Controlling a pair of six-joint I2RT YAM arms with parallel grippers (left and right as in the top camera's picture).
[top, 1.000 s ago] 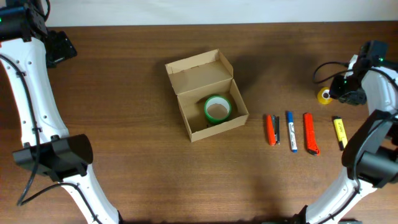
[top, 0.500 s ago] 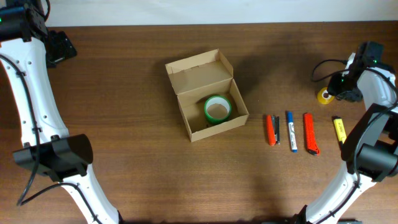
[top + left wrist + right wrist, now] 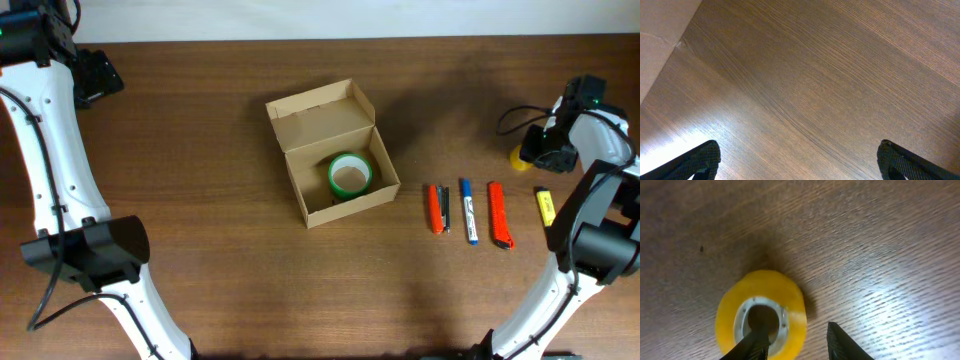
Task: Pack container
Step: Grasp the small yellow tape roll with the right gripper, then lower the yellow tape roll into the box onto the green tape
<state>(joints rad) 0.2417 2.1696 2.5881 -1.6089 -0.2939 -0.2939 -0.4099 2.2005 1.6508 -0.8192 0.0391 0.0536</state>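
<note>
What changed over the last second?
The right gripper shifted slightly toward the table's middle and over the yellow tape roll, covering more of it from overhead. Its jaws straddle the roll's wall, one finger in the core, not clamped. Nothing was taken or released. Unchanged: container, green tape roll inside it, pens, left gripper open.

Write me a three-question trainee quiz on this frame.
1. True or false: the container has its lid shut.
2. What lies inside the container? A) green tape roll B) blue marker C) nothing
3. Fill in: the right gripper has one finger in the core of the ____ tape roll.
Key: 1 false, the lid stands open. 2 A. 3 yellow; the yellow tape roll lies on the table, outside the container.
</note>
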